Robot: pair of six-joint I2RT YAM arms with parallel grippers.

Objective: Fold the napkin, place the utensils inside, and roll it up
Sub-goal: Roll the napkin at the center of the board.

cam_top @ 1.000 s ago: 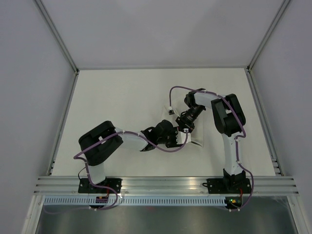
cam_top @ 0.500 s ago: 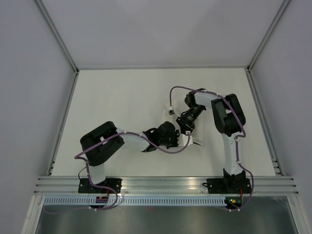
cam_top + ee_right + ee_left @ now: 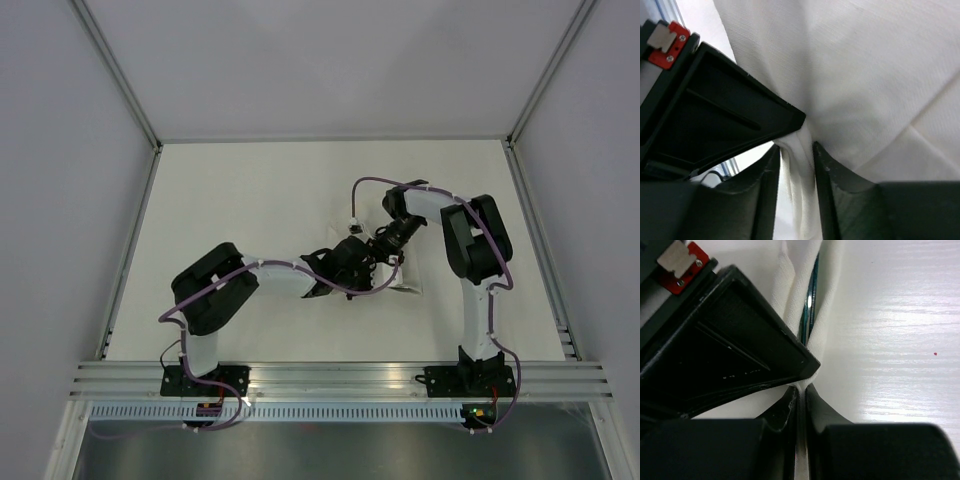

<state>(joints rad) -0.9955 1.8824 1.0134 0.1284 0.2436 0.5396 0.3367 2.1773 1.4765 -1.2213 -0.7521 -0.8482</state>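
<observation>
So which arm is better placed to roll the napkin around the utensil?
Probably left: the left end effector pinches the napkin fold tightly, the utensil lying in the crease just ahead. The right end effector only has cloth bunched between wider-set fingers.

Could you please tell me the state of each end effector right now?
Left end effector: closed on the napkin.
Right end effector: around the napkin; open or closed cannot be told.
</observation>
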